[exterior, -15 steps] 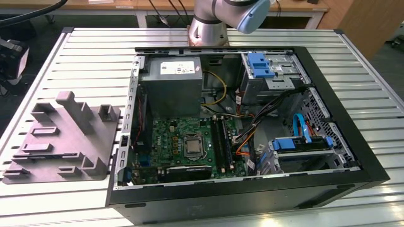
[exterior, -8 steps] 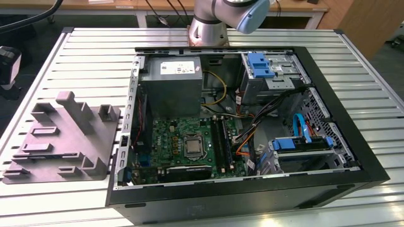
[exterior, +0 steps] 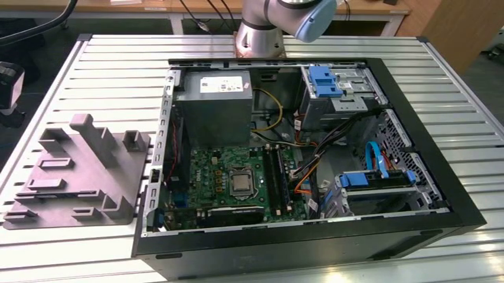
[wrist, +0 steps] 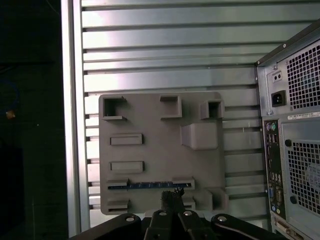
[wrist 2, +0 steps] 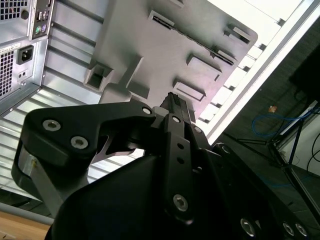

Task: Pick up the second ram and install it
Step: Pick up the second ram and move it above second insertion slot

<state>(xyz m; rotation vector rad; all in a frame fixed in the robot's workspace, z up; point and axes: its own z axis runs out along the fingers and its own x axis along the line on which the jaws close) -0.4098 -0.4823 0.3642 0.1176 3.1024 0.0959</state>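
Over on the grey tray [wrist: 150,115], the second ram [wrist: 145,185] stands on its long edge in a slot between two tabs, along the tray side closest to the gripper [wrist: 172,196]. By my read this is the very start of the job: the approach for the pick, with nothing lifted yet. The gripper hovers above the stick, lined up roughly with the half nearer the computer case [wrist: 295,100], and isn't touching it. Its jaws look pinched together with nothing held, though from this angle I wouldn't swear there's no sliver of a gap.

The long axis runs parallel to that tray side. One end aims at the rear of the case, the other at the outer edge of the slatted surface [wrist: 150,50]. Just the thin blue top edge faces up.

I reckon the pick calls for jaws opened enough to straddle the board, turned so they close on its flat faces. The descent has to be straight too, so nothing levers against the tabs. In the exterior view the motherboard [exterior: 228,171] lies face up inside the open case, well apart from the tray.
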